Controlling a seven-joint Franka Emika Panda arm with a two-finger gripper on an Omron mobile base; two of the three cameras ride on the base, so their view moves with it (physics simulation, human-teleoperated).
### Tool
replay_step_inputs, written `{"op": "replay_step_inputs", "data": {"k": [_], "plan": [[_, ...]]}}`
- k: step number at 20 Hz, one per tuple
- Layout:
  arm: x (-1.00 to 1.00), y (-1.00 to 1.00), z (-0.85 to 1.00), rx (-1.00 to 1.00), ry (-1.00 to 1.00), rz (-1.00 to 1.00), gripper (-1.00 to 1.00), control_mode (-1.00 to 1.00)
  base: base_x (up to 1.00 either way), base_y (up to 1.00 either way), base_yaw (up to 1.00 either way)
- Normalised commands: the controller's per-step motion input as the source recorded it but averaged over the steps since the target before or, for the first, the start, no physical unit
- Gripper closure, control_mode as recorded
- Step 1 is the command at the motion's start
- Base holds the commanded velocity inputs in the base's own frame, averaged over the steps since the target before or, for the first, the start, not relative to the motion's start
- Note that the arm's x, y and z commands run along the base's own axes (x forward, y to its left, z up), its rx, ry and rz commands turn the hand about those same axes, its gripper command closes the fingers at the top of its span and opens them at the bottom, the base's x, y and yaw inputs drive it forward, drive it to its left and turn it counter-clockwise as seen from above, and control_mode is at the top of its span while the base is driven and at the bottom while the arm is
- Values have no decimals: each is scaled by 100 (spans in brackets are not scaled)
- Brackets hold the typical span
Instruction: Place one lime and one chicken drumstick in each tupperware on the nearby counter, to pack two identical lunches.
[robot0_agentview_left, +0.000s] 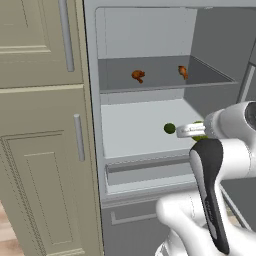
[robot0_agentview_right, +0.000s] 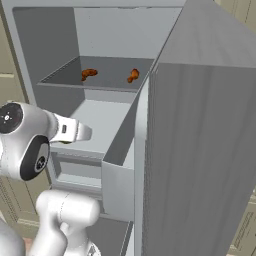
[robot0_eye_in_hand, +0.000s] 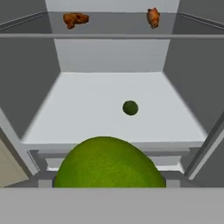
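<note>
- Open fridge (robot0_agentview_left: 150, 150): grey interior, door (robot0_agentview_right: 200, 150) swung wide at the 3 o'clock side of the right base view.
- Upper shelf (robot0_agentview_left: 165, 75): two chicken drumsticks, well apart. One (robot0_agentview_left: 138, 75) lies toward 9 o'clock, the other (robot0_agentview_left: 183, 72) toward 3 o'clock near the side wall.
- Lower shelf (robot0_agentview_left: 140, 125): a small dark lime (robot0_agentview_left: 169, 128) sits alone on the pale floor, roughly central in the hand view.
- A second lime (robot0_eye_in_hand: 109, 164), bright green, looms large at 6 o'clock in the hand view, right at the camera. In the left base view a sliver of it shows at the hand.
- Gripper (robot0_agentview_left: 197, 131): fingertips hidden. Jaws stand wide; the near lime lies between them, apparently gripped, though contact cannot be confirmed.
- Beige panelled cabinet (robot0_agentview_left: 40, 125) with silver bar handles stands at 9 o'clock of the fridge.
</note>
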Motion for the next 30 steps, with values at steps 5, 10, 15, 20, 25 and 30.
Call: {"op": "replay_step_inputs", "data": {"k": [5,10,15,20,25,30], "plan": [[-4,0,0,0,-3,0,100,-100,0,0,0],[0,0,0,0,0,0,100,100,-99,0,7],[0,0,0,0,0,0,100,100,-100,-1,4],[0,0,0,0,0,0,100,100,-100,-23,0],[0,0,0,0,0,0,100,100,-100,-31,0],[0,0,0,0,0,0,100,100,-96,-89,-1]]}}
